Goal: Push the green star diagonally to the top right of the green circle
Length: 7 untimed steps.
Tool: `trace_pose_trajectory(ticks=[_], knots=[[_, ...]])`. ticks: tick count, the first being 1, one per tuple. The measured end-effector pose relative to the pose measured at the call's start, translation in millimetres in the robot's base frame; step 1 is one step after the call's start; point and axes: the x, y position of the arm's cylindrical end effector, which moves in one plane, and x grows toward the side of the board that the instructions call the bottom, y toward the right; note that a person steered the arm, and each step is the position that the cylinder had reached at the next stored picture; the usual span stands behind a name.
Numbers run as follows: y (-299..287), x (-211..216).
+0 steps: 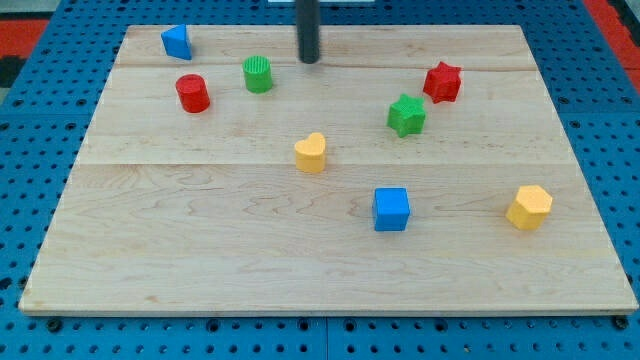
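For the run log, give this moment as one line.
my tip: right of green circle | green star: untouched, beside red star

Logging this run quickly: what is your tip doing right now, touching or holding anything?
My tip: holds nothing, touches no block; near the view's top, right of the green circle.

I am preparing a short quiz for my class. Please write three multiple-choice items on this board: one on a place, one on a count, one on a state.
1. Where is the green star relative to the green circle?
A. the view's right, lower
B. the view's left
C. directly above

2. How many blocks are there?
A. six
B. eight
C. ten

3. My tip is:
A. touching the green star
B. touching no block
C. on the blue cube

Answers: 1 A, the star lies right and below; 2 B, eight can be counted; 3 B, it stands apart, right of the circle.
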Motion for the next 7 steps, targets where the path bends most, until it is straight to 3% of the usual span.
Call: trace_pose_trajectory(ticks=[2,4,7], knots=[[80,2],[82,5],[133,35]])
